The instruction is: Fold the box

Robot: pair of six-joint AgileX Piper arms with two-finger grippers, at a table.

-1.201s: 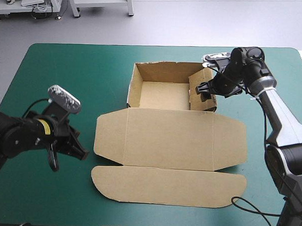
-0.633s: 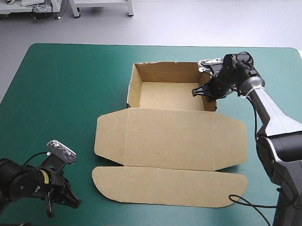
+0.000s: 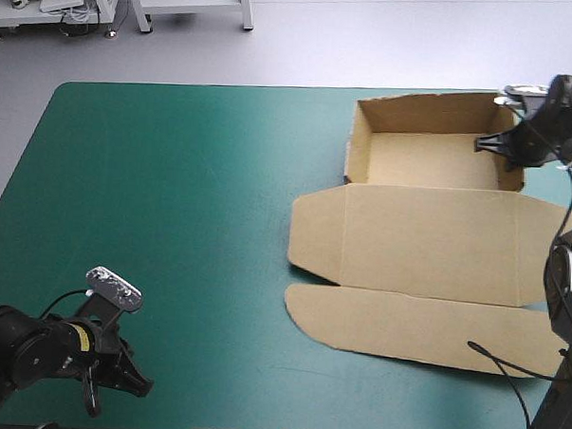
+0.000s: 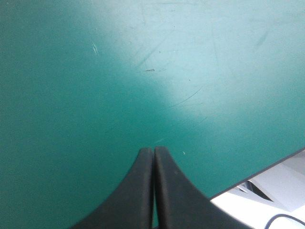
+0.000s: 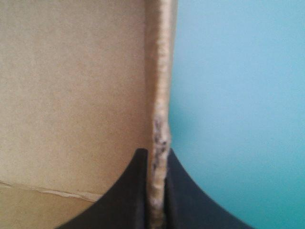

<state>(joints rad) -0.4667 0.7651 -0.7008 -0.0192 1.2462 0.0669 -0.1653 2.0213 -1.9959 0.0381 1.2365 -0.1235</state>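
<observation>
High view: box [image 3: 427, 242] sits upper right, tray walls up, lid flat toward lower right, its right side short of the edge of the teal-green cover [image 3: 171, 228]. Tool state: right gripper [image 5: 156, 160] nearly closed, pinching the tray's right wall; left gripper [image 4: 153, 151] closed tight, holding nothing, lower left. Risk: the thin edge grip slips or creases the wall; a rightward pull could tip the box off that edge

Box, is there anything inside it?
The box shows only a bare brown floor and one finger of the right gripper, shut on its side wall. Its near wall hides the floor strip behind it.
</observation>
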